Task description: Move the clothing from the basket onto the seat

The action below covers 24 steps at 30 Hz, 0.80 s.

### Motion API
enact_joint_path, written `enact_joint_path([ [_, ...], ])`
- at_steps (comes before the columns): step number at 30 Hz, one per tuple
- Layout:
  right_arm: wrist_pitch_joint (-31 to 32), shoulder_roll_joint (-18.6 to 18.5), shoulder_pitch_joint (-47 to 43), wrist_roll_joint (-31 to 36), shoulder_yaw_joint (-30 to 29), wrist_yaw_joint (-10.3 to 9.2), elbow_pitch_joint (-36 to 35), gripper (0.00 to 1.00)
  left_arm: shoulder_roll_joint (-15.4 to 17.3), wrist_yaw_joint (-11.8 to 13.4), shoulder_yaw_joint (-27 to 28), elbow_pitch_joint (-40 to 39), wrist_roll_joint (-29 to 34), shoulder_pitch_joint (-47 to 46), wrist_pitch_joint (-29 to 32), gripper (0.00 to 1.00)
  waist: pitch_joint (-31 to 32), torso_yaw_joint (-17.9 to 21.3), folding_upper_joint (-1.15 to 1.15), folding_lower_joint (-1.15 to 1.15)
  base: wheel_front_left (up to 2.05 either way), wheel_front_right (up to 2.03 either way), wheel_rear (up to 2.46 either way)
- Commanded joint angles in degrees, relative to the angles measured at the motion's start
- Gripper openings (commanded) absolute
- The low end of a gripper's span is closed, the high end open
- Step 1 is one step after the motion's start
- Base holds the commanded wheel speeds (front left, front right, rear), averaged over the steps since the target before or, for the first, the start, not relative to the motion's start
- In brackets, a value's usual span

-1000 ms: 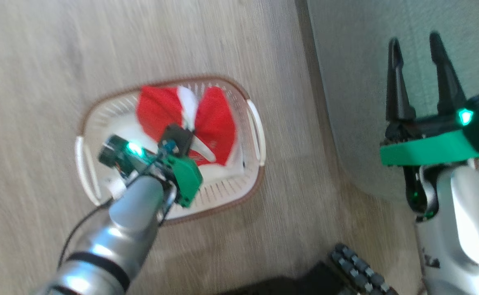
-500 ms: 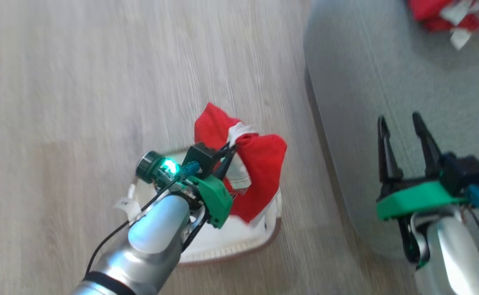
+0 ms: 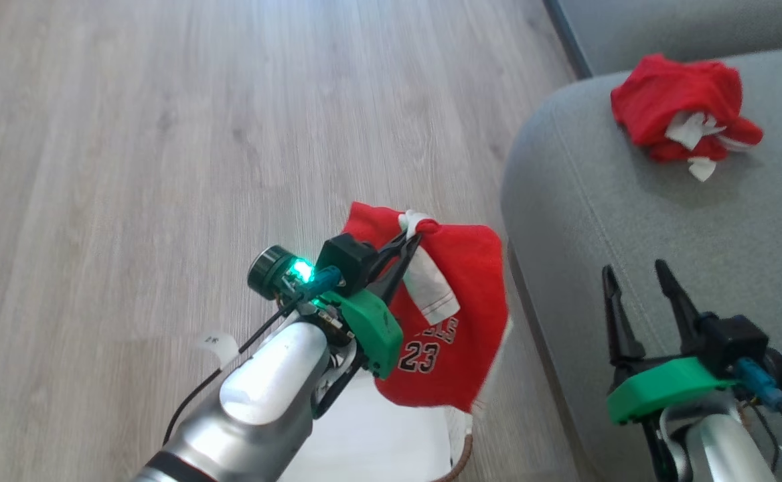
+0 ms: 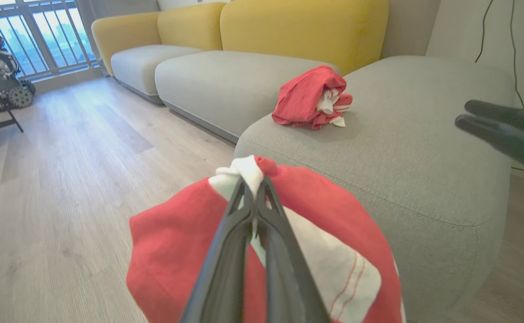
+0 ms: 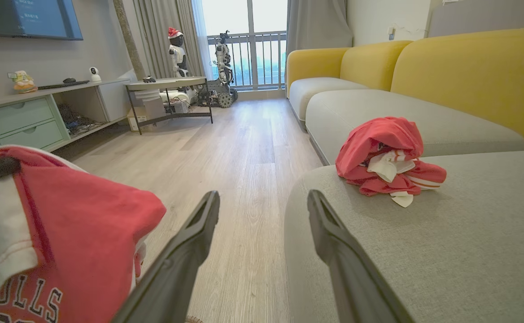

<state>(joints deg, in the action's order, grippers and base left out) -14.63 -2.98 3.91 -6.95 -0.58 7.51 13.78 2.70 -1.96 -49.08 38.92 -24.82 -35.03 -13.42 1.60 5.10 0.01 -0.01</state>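
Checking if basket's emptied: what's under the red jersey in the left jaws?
Under the red number-23 jersey: white liner and a bit of brown basket rim. Jersey and left arm cover the rest.

You've got thin red cloth on the jersey [image 3: 481, 294]: soft, matt, creased, w/ white trim and printed blk/wht lettering. The crumpled red garment [image 3: 679, 114] is the same thin fab., white bits showing. Seat [image 3: 632, 221]: grey-green woven upholstery, matt, fine grain, stitched seam. Floor [image 3: 163, 134]: pale wood-look planks, smooth, slight sheen. L pincer [image 3: 410, 239] and R pincer [image 3: 633, 268]: dark matt plastic-look fingers. Green bracket [image 3: 374, 328]: smooth plast., low gloss. L forearm [image 3: 264, 395]: silver, glossy, strong glare. Basket [image 3: 461, 462] rim: brown, woven look. Sofa backs [image 4: 302, 27]: yellow matt cloth.
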Motion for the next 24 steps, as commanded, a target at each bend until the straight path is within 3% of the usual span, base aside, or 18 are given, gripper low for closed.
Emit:
enact_joint_path([
  [1,-0.37,0.11,1.18,0.55,1.79,-0.02,-1.55,1.00,0.46,0.35,1.96,-2.34,-0.28,-3.82,-0.04,0.00,1.52,-0.13,-0.01,0.01,0.00,0.00,0.00],
  [13,-0.37,0.11,0.16,1.01,5.49,-0.02,-0.89,1.00,0.34,0.61,1.23,-10.32,-1.40,-6.46,1.70,0.00,4.61,-1.29,-0.01,0.01,0.00,0.00,0.00],
  [24,-0.37,0.11,1.11,-0.57,12.50,-0.02,-2.15,1.00,0.25,1.63,0.19,-13.59,-2.51,-7.34,2.69,0.00,5.65,-2.35,-0.01,0.01,0.00,0.00,0.00],
])
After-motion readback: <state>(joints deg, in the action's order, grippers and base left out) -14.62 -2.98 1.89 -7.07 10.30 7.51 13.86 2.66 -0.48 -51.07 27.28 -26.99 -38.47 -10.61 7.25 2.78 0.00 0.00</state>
